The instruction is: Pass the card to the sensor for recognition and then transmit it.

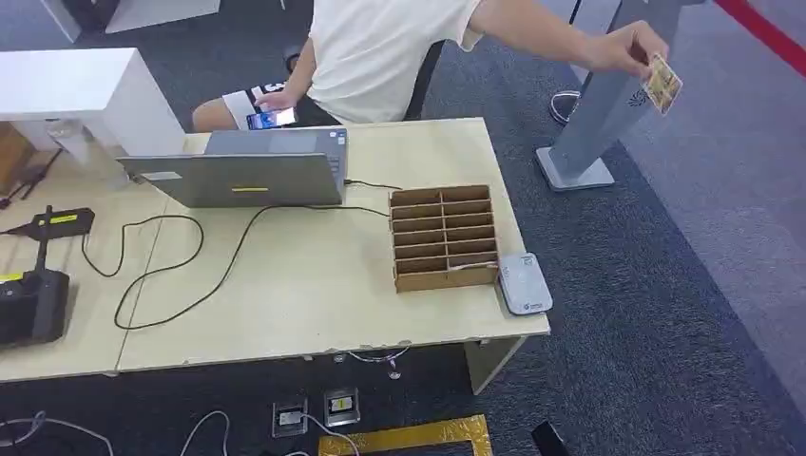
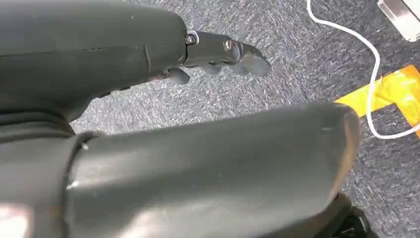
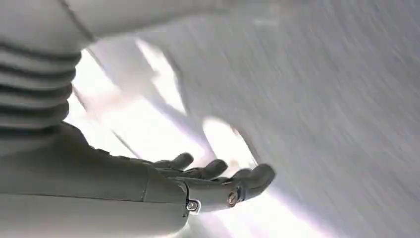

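Observation:
A person seated behind the table reaches out to the right, and their hand [image 1: 635, 49] holds a yellowish card [image 1: 662, 85] in the air, beyond the table's far right corner. The sensor [image 1: 525, 283], a flat grey reader, lies at the table's right edge beside a cardboard slot box [image 1: 444, 237]. In the left wrist view my left hand [image 2: 218, 54] hangs over grey carpet, fingers stretched out and holding nothing. My right hand [image 3: 213, 181] has its fingers spread and lightly bent, with nothing in them, against a blurred pale background.
A laptop [image 1: 247, 176] stands on the wooden table [image 1: 314, 304], with black cables trailing across the top. A black device [image 1: 33, 304] sits at the left edge. A grey stand [image 1: 599, 123] rises on the carpet to the right. Yellow tape [image 1: 409, 437] and floor sockets lie below the table's front.

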Robot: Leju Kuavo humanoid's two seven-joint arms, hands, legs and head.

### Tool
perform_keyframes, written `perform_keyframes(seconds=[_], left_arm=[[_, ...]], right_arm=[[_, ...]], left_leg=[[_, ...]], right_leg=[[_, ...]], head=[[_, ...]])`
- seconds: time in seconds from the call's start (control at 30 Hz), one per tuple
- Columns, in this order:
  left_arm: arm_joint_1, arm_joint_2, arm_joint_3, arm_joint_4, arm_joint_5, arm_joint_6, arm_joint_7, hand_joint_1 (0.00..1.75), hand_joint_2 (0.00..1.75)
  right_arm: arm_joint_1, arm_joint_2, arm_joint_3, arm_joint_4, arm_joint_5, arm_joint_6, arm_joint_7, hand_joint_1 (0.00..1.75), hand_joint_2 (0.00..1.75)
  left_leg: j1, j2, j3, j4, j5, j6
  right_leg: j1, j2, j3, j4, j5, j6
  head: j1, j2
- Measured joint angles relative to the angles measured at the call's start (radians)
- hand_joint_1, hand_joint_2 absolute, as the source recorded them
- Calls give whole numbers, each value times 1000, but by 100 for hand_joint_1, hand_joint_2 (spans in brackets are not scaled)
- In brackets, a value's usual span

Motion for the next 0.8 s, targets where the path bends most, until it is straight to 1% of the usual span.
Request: perform_keyframes(seconds=[0.03, 0.07, 0.1, 0.13, 0.17, 0.2, 0.23, 0.27, 0.37, 0.43, 0.53, 0.63, 0.8], left_arm=[[0, 0, -5, 0, 0, 0, 0, 0, 0], [-1, 0, -10, 0, 0, 0, 0, 0, 0], [-3, -2, -11, 0, 0, 0, 0, 0, 0], [-4, -5, -13, 0, 0, 0, 0, 0, 0], [-3, -6, -13, 0, 0, 0, 0, 0, 0], [-2, -6, -14, 0, 0, 0, 0, 0, 0], [0, -6, -14, 0, 0, 0, 0, 0, 0], [0, -6, -14, 0, 0, 0, 0, 0, 0], [3, -6, -14, 0, 0, 0, -7, 0, 0], [11, -5, -14, 0, 0, 0, -15, 0, 0], [12, -6, -14, 0, 0, 0, -30, 0, 0], [12, -6, -14, 0, 0, 0, -42, 0, 0], [10, -6, -14, 0, 0, 0, -51, 0, 0]], right_arm=[[5, -22, -82, -18, 210, 18, 1, 0, 175], [4, -42, -170, -40, 389, 59, 1, 0, 175], [6, -61, -276, -76, 567, 142, 1, 0, 175], [14, -68, -375, -121, 715, 250, 1, 0, 175], [29, -66, -474, -184, 838, 356, 1, 0, 175], [51, -67, -585, -277, 926, 452, 2, 0, 175], [64, -66, -677, -365, 968, 504, 2, 0, 175], [71, -62, -752, -442, 991, 536, 2, 0, 175], [68, -75, -962, -607, 1020, 591, 2, 0, 175], [57, -88, -1076, -715, 1037, 638, 2, 0, 175], [35, -110, -1176, -849, 1049, 688, 2, 0, 175], [5, -128, -1255, -947, 1055, 723, 2, 0, 175], [-47, -154, -1302, -1074, 1056, 766, 2, 0, 175]], left_leg=[[-1, 1, -1, 0, 0, 0], [-1, 2, -1, 0, 0, 0], [0, 1, 0, 0, 0, 0], [2, -1, -1, 0, 0, 0], [2, -5, -1, 0, 1, 0], [3, -9, -4, 0, 1, 0], [2, -9, -4, 0, 1, -1], [1, -9, -3, 0, 2, 0], [1, -16, -4, 0, 4, 0], [1, -14, -5, 0, 4, 0], [0, -10, -4, 0, 4, 0], [-1, -9, -3, 0, 4, 0], [-1, -6, -3, 0, 4, 0]], right_leg=[[0, 1, -1, 0, 0, 0], [-1, 3, -1, 0, 1, 0], [0, 2, 0, 0, 1, 0], [2, -1, 1, 0, 1, 0], [3, -4, 2, 0, 0, 0], [3, -7, 2, 0, 0, -1], [2, -8, 0, 0, 0, -1], [1, -7, -1, 1, 0, -1], [1, -15, -1, 1, -1, 0], [1, -12, -1, 1, 0, 0], [0, -8, -2, 1, 0, 0], [-1, -7, -2, 1, 0, 0], [-1, -5, -3, 1, 0, 0]], head=[[-1, 0], [-2, 0], [-1, 0], [1, 0], [1, 0], [1, 0], [-2, 0], [-3, 0], [2, 0], [0, 0], [0, 0], [0, 0], [0, 0]])
